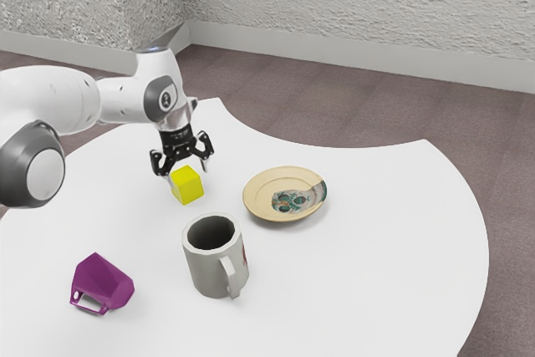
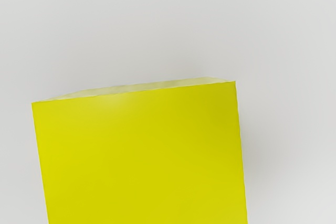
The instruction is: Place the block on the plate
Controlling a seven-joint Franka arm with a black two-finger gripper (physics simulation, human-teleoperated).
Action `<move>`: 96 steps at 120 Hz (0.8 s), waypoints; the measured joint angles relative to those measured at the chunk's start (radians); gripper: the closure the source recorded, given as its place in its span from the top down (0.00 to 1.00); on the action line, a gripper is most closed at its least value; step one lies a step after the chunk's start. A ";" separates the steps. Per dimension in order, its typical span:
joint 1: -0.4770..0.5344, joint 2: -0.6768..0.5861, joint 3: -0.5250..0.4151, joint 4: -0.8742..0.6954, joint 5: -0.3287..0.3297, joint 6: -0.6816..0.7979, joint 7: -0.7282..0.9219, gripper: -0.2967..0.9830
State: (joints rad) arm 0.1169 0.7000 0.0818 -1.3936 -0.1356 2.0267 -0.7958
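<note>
You have the white counter spreading across most of the exterior view, with the pale arm entering from its left edge. The tan plate, decorated with a skull pattern, lies right of the frame's centre. In the lower middle of the frame, you'll see the grey mug upright, its handle facing you. Your hand is left of and above centre, open, its fingers spread apart over the yellow block. The purple cup sits tipped over at lower left. Smallest is that block, on the counter just under the hand, well off the plate.
</note>
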 joint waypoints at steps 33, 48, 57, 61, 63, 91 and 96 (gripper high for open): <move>0.011 0.024 -0.011 0.000 -0.002 0.010 0.008 0.77; 0.015 0.029 -0.013 0.000 -0.003 0.012 0.011 0.77; 0.015 0.030 -0.013 0.000 -0.004 0.012 0.013 0.77; 0.015 0.030 -0.013 0.000 -0.004 0.012 0.013 0.77; 0.016 0.030 -0.013 0.000 -0.004 0.012 0.014 0.77; 0.043 0.044 -0.037 0.019 -0.003 0.013 0.026 0.77; 0.046 0.046 -0.041 0.021 -0.003 0.013 0.028 0.77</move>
State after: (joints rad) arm 0.1626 0.7456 0.0413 -1.3723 -0.1382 2.0398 -0.7674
